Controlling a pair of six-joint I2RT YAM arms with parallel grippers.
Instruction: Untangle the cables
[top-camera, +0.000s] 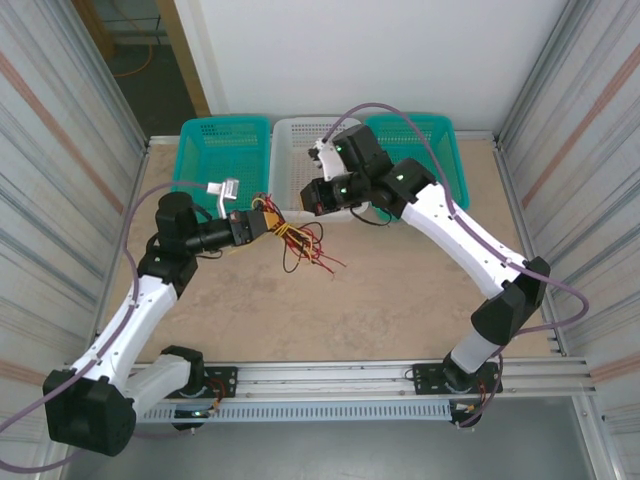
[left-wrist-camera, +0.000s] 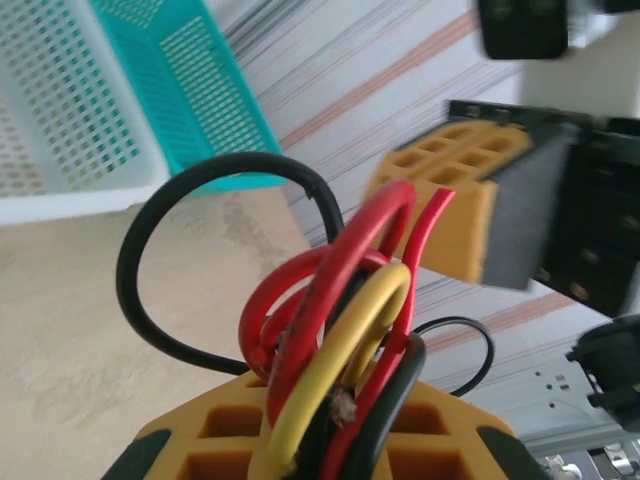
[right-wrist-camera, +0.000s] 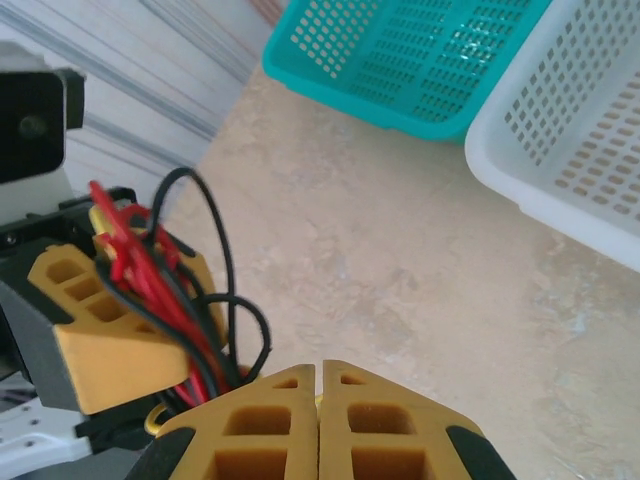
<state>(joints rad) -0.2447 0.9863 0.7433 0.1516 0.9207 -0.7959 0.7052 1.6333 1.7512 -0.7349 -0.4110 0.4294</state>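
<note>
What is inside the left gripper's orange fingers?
A bundle of thin red, black and pale yellow cables, clamped in the left gripper. The pinched stretch itself is covered by the fingers.

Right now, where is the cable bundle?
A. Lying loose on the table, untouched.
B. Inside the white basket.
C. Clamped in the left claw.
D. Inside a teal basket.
C: the left claw is shut on the red, black and yellow cables, and their loose ends spread out from it over the table.
</note>
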